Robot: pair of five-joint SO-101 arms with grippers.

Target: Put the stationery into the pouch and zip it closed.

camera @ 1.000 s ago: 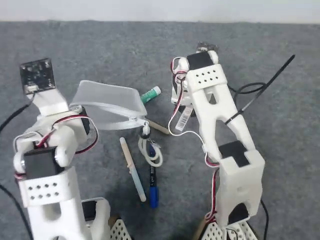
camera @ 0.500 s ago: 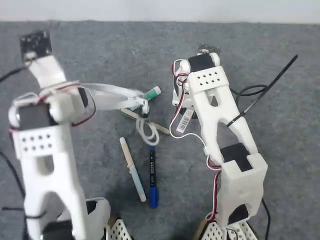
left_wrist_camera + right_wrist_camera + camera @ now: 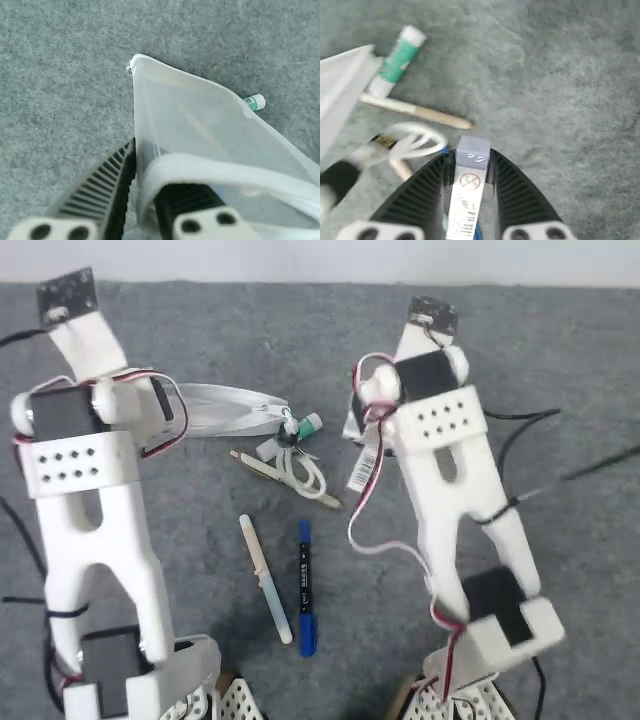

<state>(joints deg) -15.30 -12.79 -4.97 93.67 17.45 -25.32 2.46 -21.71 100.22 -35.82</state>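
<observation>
Translucent pouch [image 3: 200, 130] pinched in left end effector [image 3: 145, 170]; right end effector [image 3: 468, 156] tight around, perhaps, an eraser [image 3: 467, 186].

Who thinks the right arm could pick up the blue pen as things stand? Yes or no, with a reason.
Probably not yet. The blue pen lies uncovered, apart from the pale pen, but the right gripper is shut on a labelled block, so it would need emptying first.
</observation>
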